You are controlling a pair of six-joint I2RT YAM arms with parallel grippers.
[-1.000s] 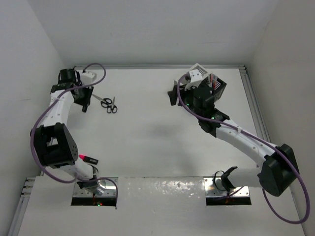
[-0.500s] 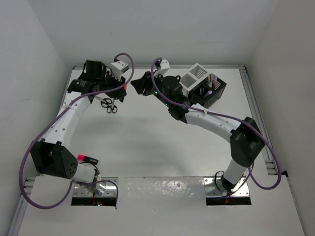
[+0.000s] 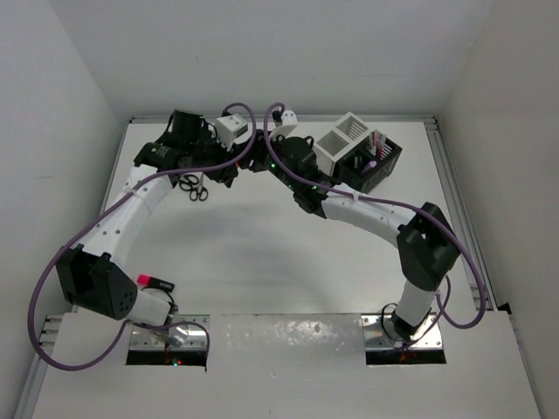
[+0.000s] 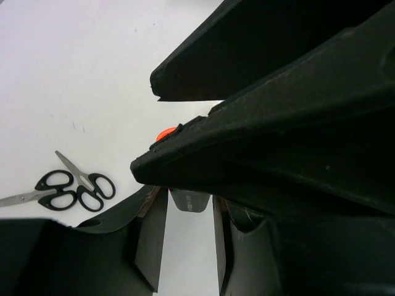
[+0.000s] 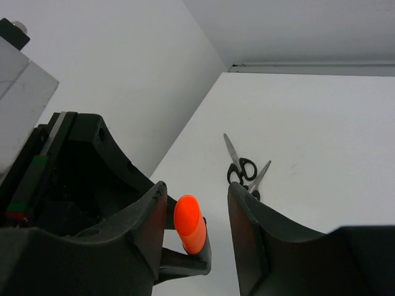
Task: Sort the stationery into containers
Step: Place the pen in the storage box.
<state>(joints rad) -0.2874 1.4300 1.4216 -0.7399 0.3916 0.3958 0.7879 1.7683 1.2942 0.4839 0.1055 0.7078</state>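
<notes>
From above we see a white desk (image 3: 262,253) shut in by white walls (image 3: 262,52), the joined white box (image 3: 342,140) and black box (image 3: 377,164) far right, two scissors (image 3: 194,186) far left, and the left arm (image 3: 131,202) and right arm (image 3: 367,209) reaching to meet near the far edge. At the left wrist we find the left fingers (image 4: 151,240) clenched on the orange highlighter (image 4: 165,133), its cap peeking past the right fingers (image 4: 278,105). At the right wrist those fingers stand spread either side of the upright highlighter, held above the desk.

In the left wrist view, the right jaws hide most of the orange highlighter (image 4: 165,132). Left of it, a scissors (image 4: 31,195) blade is cut off.
</notes>
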